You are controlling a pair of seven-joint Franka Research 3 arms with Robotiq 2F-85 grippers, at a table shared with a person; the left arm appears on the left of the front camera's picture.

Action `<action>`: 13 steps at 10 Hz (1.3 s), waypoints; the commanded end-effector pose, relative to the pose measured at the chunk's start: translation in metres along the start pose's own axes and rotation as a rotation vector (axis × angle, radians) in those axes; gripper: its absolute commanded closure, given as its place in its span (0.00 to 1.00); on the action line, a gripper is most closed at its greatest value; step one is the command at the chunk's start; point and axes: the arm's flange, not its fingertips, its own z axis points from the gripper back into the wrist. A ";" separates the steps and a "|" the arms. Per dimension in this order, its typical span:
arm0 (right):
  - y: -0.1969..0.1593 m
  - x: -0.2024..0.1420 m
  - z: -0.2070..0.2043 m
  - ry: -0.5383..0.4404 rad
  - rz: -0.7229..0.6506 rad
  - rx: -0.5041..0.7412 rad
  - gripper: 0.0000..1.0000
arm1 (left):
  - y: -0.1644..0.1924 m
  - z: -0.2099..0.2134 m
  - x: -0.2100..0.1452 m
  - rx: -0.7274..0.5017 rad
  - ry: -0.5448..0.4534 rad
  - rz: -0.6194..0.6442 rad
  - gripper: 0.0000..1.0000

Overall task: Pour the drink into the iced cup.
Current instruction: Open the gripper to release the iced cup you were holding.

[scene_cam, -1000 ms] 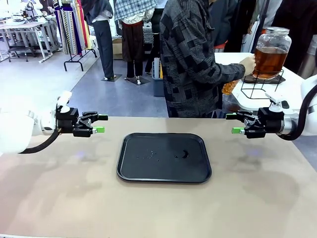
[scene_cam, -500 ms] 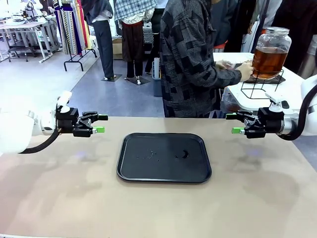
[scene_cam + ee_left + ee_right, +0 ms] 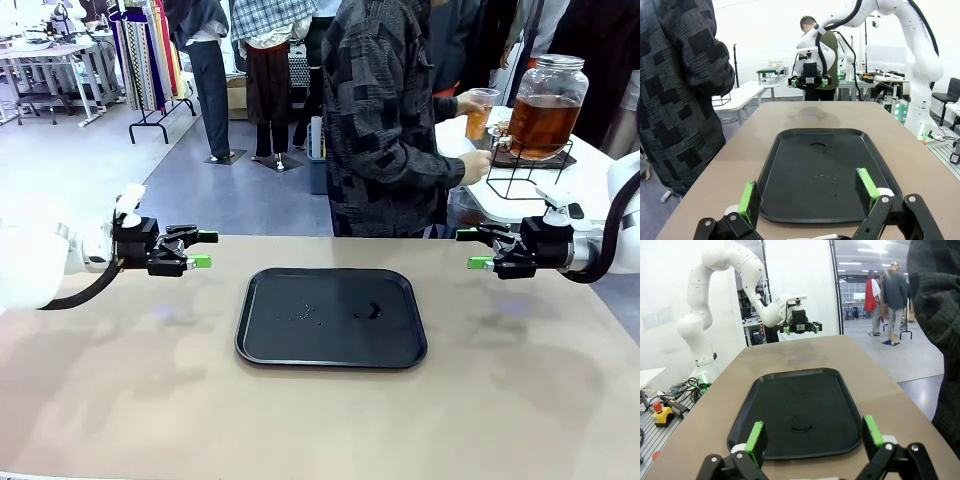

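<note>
Both arms are hovering over the worktop [image 3: 520, 400], one on each side of the black tray [image 3: 331, 317].

Left gripper [image 3: 207, 249] is sitting just left of the tray, jaws spread wide, holding nothing. In the left wrist view its green pads [image 3: 749, 198] are framing the near edge of the tray [image 3: 825, 172], with air between them.

Right gripper [image 3: 466, 249] is mirroring it on the tray's right side, fully open as well, nothing held. In the right wrist view its pads [image 3: 755, 438] are standing wide apart over the tray [image 3: 797, 412].

Tray is lying flat at the worktop's middle, with a few small specks and a wet ring mark on it, nothing standing on it.

The drink [image 3: 541, 121], amber liquid, is sitting in a big clear glass jar [image 3: 546, 105] with a silver lid, on a black wire stand [image 3: 528, 170] on a white side table [image 3: 590, 185] behind the worktop, far right, well apart from both grippers.

A person in a dark patterned jacket [image 3: 385, 120] is standing between the worktop and that table, holding a clear cup [image 3: 480, 112] with amber liquid in it, just beside the jar. The other hand [image 3: 477, 166] is lower, near the stand.
</note>
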 end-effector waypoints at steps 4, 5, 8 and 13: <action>0.000 0.003 -0.001 -0.002 0.002 0.005 0.00 | -0.001 -0.001 0.002 0.000 0.000 -0.002 0.00; 0.000 0.003 -0.001 -0.002 0.002 0.005 0.00 | -0.001 -0.001 0.002 0.000 0.000 -0.002 0.00; 0.000 0.003 -0.001 -0.002 0.002 0.005 0.00 | -0.001 -0.001 0.002 0.000 0.000 -0.002 0.00; 0.000 0.003 -0.001 -0.002 0.002 0.005 0.00 | -0.001 -0.001 0.002 0.000 0.000 -0.002 0.00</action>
